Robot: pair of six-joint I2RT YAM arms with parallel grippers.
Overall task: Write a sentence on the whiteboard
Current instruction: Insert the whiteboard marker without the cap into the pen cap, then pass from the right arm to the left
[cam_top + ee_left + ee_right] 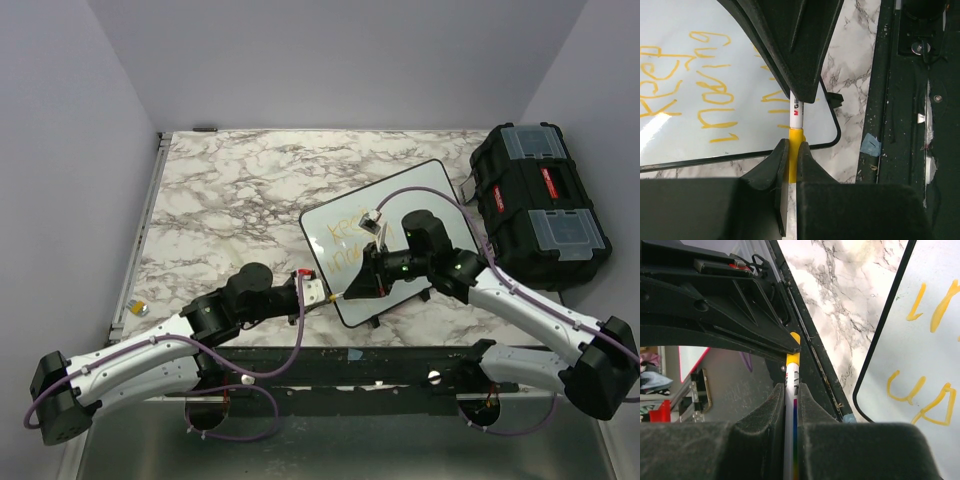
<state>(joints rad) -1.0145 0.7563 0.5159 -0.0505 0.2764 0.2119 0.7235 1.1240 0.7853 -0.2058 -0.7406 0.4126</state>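
The whiteboard lies tilted on the marble table, right of centre. The sentence is in yellow-orange words starting "keep"; it also shows in the left wrist view and partly in the right wrist view. A white marker with a yellow end spans between both grippers over the board's near left corner. My left gripper is shut on the yellow end. My right gripper is shut on the white barrel. The marker's tip is hidden.
A black plastic toolbox stands at the right, just beyond the board. A small yellow object lies at the table's left edge. The dark front rail runs along the table's near edge, with a grey wall behind the table.
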